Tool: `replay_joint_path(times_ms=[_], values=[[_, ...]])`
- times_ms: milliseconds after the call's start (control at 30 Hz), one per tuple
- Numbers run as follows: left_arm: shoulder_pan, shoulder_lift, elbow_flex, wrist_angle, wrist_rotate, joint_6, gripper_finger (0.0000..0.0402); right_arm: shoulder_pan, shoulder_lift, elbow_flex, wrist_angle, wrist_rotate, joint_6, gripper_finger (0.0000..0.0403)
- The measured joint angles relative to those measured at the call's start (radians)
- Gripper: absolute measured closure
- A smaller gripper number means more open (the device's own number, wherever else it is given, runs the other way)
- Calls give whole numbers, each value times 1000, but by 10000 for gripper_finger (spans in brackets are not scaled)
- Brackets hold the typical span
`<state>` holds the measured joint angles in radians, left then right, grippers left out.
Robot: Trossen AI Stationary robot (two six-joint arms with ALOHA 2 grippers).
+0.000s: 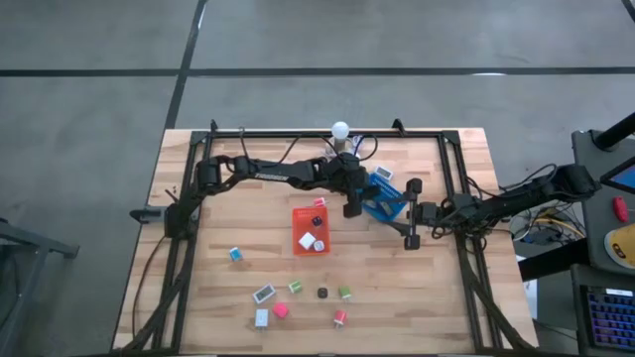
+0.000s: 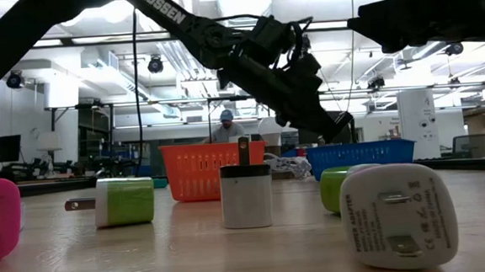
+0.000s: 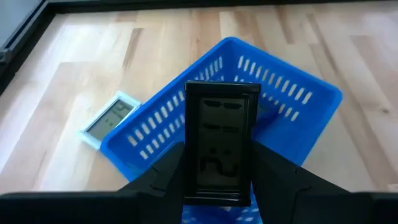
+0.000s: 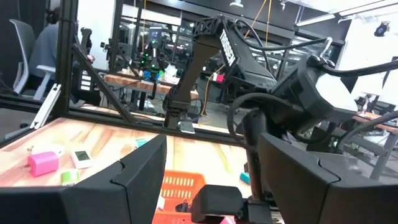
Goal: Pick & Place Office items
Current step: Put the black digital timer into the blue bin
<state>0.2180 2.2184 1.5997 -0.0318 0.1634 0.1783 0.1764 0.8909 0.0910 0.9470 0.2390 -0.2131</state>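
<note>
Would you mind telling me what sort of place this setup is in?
Probably a robotics lab or workshop: a wooden table, ceiling strip lights over an open hall, and a person seated at benches behind.

White lettering reading "TROSSEN" runs along the left arm [image 2: 163, 13] above the table. The black clock [image 3: 222, 151] clamped in the left gripper [image 3: 217, 186] shows faint digits, too dim to read.

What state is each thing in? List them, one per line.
left gripper: shut on a black digital clock, above the blue basket
right gripper: open, empty, beside the blue basket
orange basket: holds small items
white digital clock: flat on the table, beside the blue basket
</note>
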Motion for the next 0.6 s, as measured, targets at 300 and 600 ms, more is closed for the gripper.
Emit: replay_joint_path(times_ms=[300,600], values=[[-1,0,0,-30,-4,4,261,0,-1,0,2,0,0,156],[0,0,0,-66,-14,8,261,0,-1,0,10,0,0,156]])
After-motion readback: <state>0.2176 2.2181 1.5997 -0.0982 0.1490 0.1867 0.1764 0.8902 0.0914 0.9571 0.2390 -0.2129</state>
